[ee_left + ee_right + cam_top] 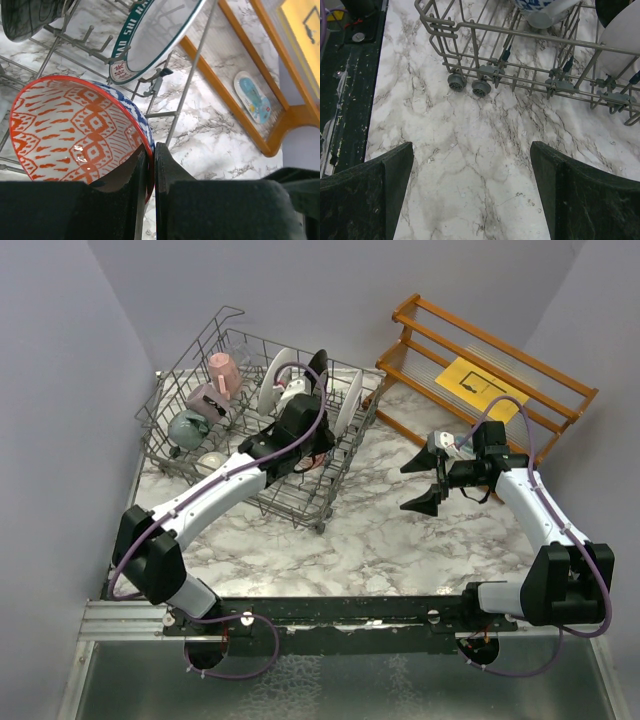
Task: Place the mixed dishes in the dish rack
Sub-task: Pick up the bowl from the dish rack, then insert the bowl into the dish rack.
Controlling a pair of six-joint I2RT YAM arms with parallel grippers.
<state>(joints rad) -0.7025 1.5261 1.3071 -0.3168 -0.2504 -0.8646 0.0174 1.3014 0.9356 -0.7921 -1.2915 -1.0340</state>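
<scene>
Two arms | left gripper clamped on the rim of the red-and-blue patterned ceramic bowl, held on edge inside the grey wire dish rack, likely to slot between tines | right gripper spread wide, empty, above marble tabletop.

The dish rack sits far left on the tabletop, with mugs, plates and a bowl inside; the shelf stands far right.

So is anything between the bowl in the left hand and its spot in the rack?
Nothing visible. The left hand pinches the red patterned bowl by its rim, and the bowl is already inside the dish rack. The black-rimmed plate stands further along, clear of the bowl.
</scene>
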